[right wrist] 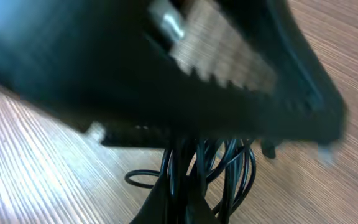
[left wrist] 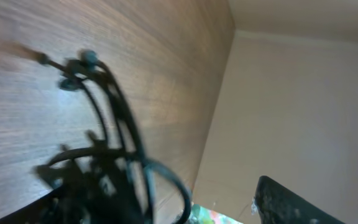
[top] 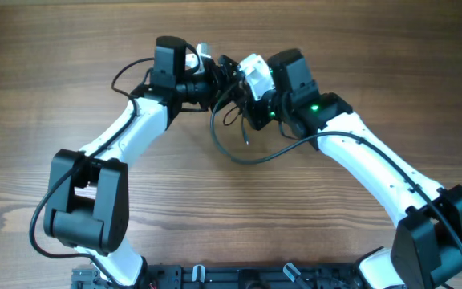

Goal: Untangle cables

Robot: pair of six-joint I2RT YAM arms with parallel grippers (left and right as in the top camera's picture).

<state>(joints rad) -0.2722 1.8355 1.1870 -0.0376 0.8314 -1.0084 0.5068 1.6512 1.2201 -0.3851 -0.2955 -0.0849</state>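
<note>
The cables (top: 224, 132) are a bundle of thin black cords hanging in loops between my two grippers above the table's far middle. The long loop beside them is my right arm's own wire. My right gripper (top: 245, 98) is shut on the bundle; in the right wrist view its fingers (right wrist: 191, 202) pinch several strands (right wrist: 244, 165) that hang toward the table. My left gripper (top: 215, 75) is right beside it. In the left wrist view its fingers (left wrist: 191, 208) stand wide apart, and the blurred cables (left wrist: 114, 106), with small plug ends at the top, lie against its left finger.
The wooden table (top: 70, 48) runs under both arms. The thicker black arm wires run along each arm. The left gripper's body (right wrist: 166, 68) fills the top of the right wrist view, very close. A pale wall (left wrist: 303, 93) shows past the table's edge.
</note>
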